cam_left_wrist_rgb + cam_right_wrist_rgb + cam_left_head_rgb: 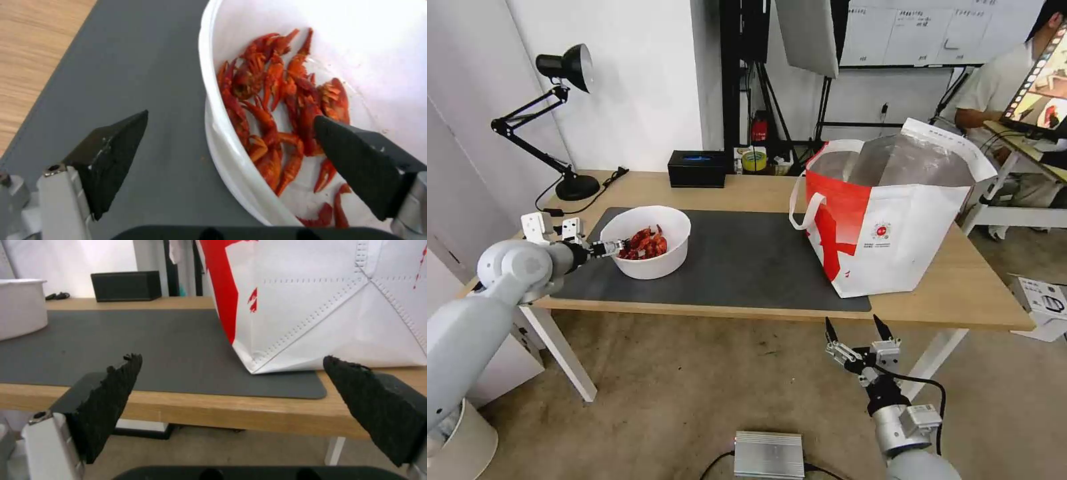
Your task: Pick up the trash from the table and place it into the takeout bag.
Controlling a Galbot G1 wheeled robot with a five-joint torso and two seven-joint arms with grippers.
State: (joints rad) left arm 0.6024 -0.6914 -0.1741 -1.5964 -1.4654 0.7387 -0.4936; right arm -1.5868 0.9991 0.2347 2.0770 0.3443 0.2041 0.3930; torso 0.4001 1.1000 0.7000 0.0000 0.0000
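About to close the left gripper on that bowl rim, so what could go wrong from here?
The left gripper is open astride the rim of the bowl, one finger outside, one among the red shells. A rim pinch may tilt the bowl and spill them on the mat. It may also trap a shell, weakening grip. The bag stands across the table.

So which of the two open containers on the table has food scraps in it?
The white round bowl on the dark grey mat; red shells sit inside, unlike the tall red-and-white takeout bag.
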